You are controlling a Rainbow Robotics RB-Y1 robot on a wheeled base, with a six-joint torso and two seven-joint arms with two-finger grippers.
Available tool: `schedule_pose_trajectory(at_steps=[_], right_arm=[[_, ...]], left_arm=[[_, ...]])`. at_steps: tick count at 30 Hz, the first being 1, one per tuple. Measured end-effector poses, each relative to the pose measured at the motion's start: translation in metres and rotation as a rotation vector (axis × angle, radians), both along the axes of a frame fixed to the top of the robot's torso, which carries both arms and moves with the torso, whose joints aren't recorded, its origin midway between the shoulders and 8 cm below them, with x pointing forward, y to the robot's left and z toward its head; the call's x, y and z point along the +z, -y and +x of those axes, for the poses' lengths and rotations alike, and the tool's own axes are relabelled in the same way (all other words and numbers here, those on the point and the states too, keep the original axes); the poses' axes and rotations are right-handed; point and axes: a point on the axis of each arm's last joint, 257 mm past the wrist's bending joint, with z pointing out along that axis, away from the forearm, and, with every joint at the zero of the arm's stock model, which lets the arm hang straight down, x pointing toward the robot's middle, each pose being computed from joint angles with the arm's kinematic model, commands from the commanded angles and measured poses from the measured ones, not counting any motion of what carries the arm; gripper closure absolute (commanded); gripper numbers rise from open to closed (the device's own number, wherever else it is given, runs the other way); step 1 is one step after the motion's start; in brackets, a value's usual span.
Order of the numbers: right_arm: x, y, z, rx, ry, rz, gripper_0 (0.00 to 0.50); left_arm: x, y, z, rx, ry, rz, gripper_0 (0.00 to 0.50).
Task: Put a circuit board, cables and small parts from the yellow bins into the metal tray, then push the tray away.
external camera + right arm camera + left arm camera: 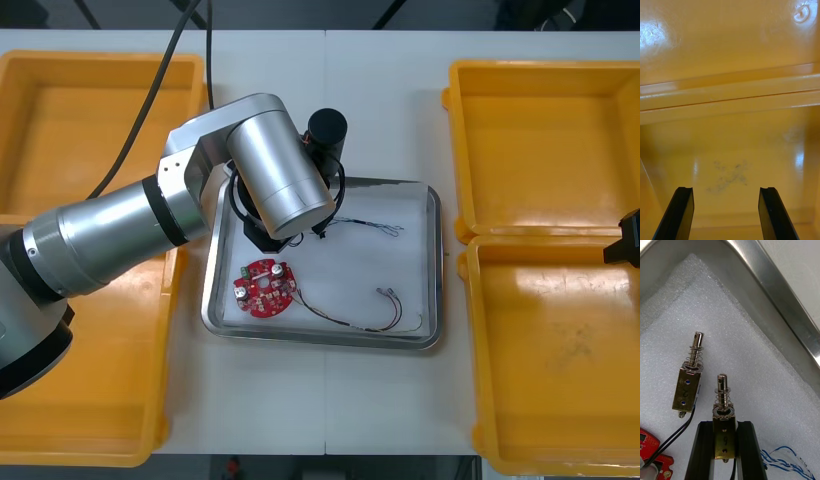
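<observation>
The left gripper (724,424) is opening around a small metal part (723,401), a brass-coloured block with a spring and pin that stands out past the black fingertips (746,427); whether the block rests on the white lining (752,352) under it cannot be told. Just beside it, and apart from it, a second small metal part (688,387) of the same kind lies flat on the lining, with two black wires (675,435) trailing from its rear end towards the round red circuit board (266,288).

In the front view the board sits in the lower left of the metal tray (436,260), at the middle of the frame. A thin dark cable (355,318) curves across the tray's lower right. A twisted blue and white cable (372,226) lies in its upper right. The left arm (150,215) reaches in from the left edge of the frame and its silver wrist covers the tray's upper left, where that gripper works.

The tray stands on the light table (330,400) between the yellow bins: two stacked down the left side (95,120) and two down the right (545,140). At the right edge of the frame, about halfway up, the right gripper (726,190) hangs where the two right-hand bins meet. Its fingers are spread wide with nothing between them, above a scuffed bin floor (730,176), with the paired rims of both bins just ahead
</observation>
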Motion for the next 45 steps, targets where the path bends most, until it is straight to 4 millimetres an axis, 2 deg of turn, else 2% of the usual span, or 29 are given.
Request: schedule_pose_trajectory(at_steps=[2,3,4,5,14,19,23,27,31,39,45], right_arm=[[0.0,0.0,0.0,0.0,0.0,0.0,0.0],[0.0,0.0,0.0,0.0,0.0,0.0,0.0],[0.0,0.0,0.0,0.0,0.0,0.0,0.0],[0.0,0.0,0.0,0.0,0.0,0.0,0.0],[0.0,0.0,0.0,0.0,0.0,0.0,0.0],[0.0,0.0,0.0,0.0,0.0,0.0,0.0],[0.0,0.0,0.0,-0.001,0.0,0.0,0.0],[0.0,0.0,0.0,-0.001,0.0,0.0,0.0],[0.0,0.0,0.0,-0.001,0.0,0.0,0.0],[-0.004,-0.003,-0.001,0.0,-0.005,0.011,0.0],[-0.001,-0.004,-0.006,0.015,-0.014,-0.031,0.0]], left_arm=[[0.0,0.0,0.0,0.0,-0.001,0.0,0.079],[0.0,0.0,0.0,0.0,-0.001,0.0,0.056],[0.0,0.0,0.0,0.0,-0.001,0.0,0.011],[0.0,0.0,0.0,0.0,-0.001,0.0,0.0],[0.003,0.004,-0.005,-0.013,-0.001,0.004,0.0],[0.017,0.01,-0.036,-0.034,-0.072,0.001,0.0],[0.042,0.007,-0.059,-0.04,-0.137,-0.023,0.0],[0.076,-0.015,-0.069,-0.046,-0.128,-0.02,0.0],[0.103,-0.05,-0.078,-0.104,-0.114,0.029,0.0],[0.13,-0.116,-0.082,-0.383,-0.165,0.206,0.0],[0.142,-0.158,-0.078,-0.364,-0.117,0.169,0.0]])
